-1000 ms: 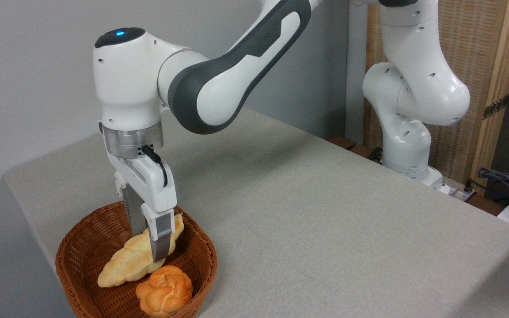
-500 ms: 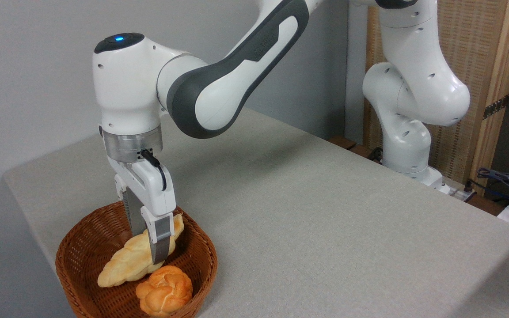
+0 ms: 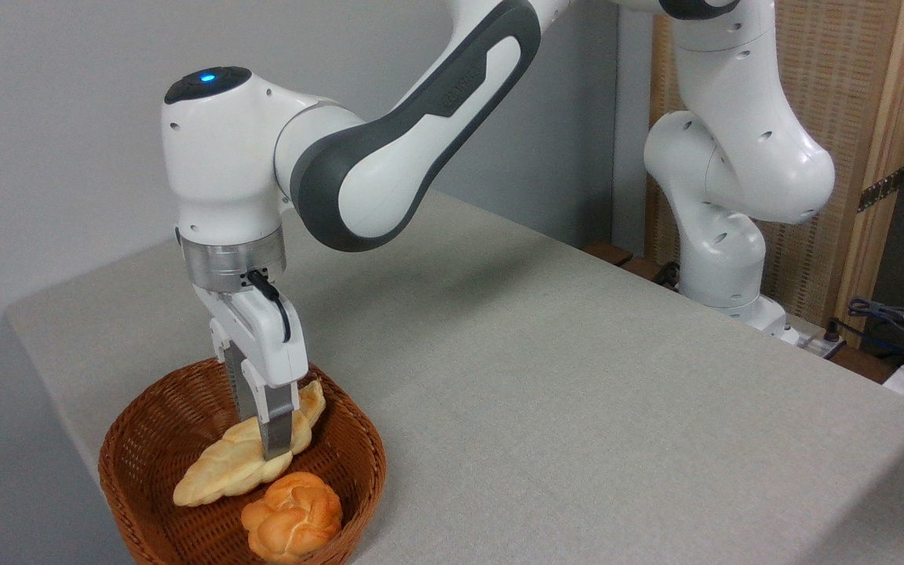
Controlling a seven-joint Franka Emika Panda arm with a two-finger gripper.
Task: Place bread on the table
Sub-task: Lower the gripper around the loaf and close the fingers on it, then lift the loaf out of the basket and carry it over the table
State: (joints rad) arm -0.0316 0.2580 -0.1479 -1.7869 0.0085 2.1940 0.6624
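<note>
The bread [image 3: 220, 471], a long pale-yellow braided loaf, lies slantwise in a brown wicker basket [image 3: 367, 451] at the front left of the table [image 3: 577, 392]. My gripper [image 3: 262, 438] points straight down into the basket. Its two fingers are pressed against the loaf's upper right half, one in front and one behind, so it is shut on the bread. The loaf still rests on the basket floor. The grey-beige table spreads out to the right of the basket.
A small round orange-golden knotted roll [image 3: 293, 518] sits in the basket just in front of the loaf. The arm's white base [image 3: 723, 259] stands at the table's far right edge, with cables [image 3: 891, 322] and a wooden screen beyond.
The fingers have drawn together onto the loaf, from a wide straddle to a narrow grip. The wrist shifted slightly; the loaf and the roll stay in place.
</note>
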